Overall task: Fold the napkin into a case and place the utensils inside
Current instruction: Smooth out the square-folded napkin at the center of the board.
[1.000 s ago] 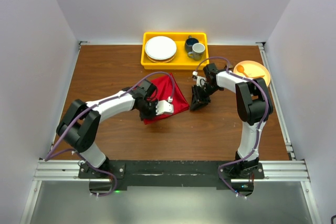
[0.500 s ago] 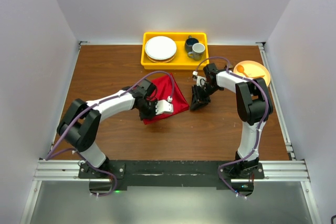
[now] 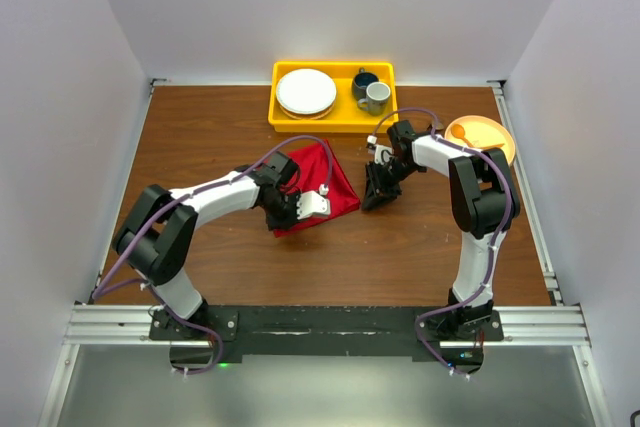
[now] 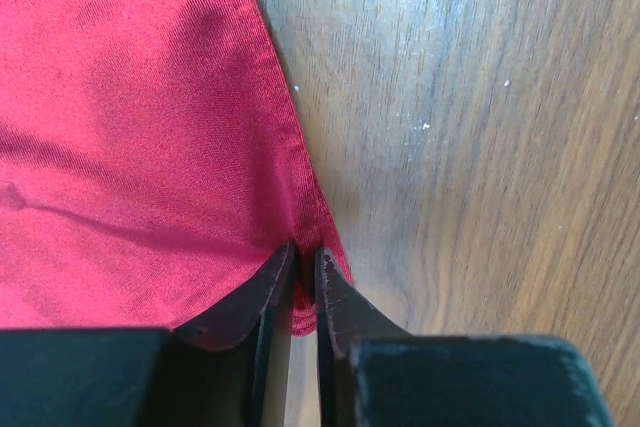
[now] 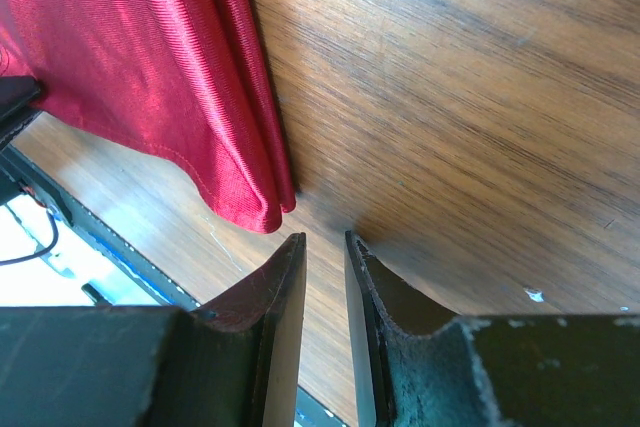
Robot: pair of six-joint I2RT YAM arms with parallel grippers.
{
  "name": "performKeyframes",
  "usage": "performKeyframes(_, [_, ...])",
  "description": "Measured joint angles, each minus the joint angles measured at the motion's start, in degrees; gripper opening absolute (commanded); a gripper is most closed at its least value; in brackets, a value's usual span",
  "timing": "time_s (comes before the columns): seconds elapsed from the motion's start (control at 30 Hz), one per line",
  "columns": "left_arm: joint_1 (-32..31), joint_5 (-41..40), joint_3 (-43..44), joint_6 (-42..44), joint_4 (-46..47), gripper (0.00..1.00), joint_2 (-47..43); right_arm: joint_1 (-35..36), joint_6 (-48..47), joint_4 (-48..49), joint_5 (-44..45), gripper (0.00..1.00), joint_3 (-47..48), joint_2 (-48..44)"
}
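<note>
The red napkin (image 3: 318, 172) lies crumpled and partly folded at mid-table; it also shows in the left wrist view (image 4: 130, 127) and the right wrist view (image 5: 130, 57). My left gripper (image 3: 318, 205) (image 4: 305, 259) is shut on the napkin's hemmed edge near a corner, low over the wood. My right gripper (image 3: 369, 202) (image 5: 325, 242) stands just right of the napkin's folded corner, its jaws a narrow gap apart with nothing between them, only bare wood. A gold-coloured spoon (image 3: 458, 132) lies on an orange plate (image 3: 492, 139) at the right. No other utensils show.
A yellow tray (image 3: 333, 127) at the back holds white plates (image 3: 305, 92) and two mugs (image 3: 371, 93). White walls close in the table on three sides. The arms' bases stand on the black rail at the near edge.
</note>
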Motion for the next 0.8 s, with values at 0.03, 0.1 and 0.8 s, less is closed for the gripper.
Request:
performKeyframes(0.03, [0.0, 0.0, 0.0, 0.0, 0.0, 0.16, 0.0, 0.0, 0.0, 0.0, 0.0, 0.27, 0.0, 0.0])
performKeyframes(0.1, [0.0, 0.1, 0.0, 0.0, 0.0, 0.18, 0.0, 0.0, 0.0, 0.0, 0.0, 0.27, 0.0, 0.0])
performKeyframes(0.8, [1.4, 2.1, 3.0, 0.0, -1.9, 0.19, 1.8, -0.2, 0.0, -0.5, -0.2, 0.26, 0.5, 0.5])
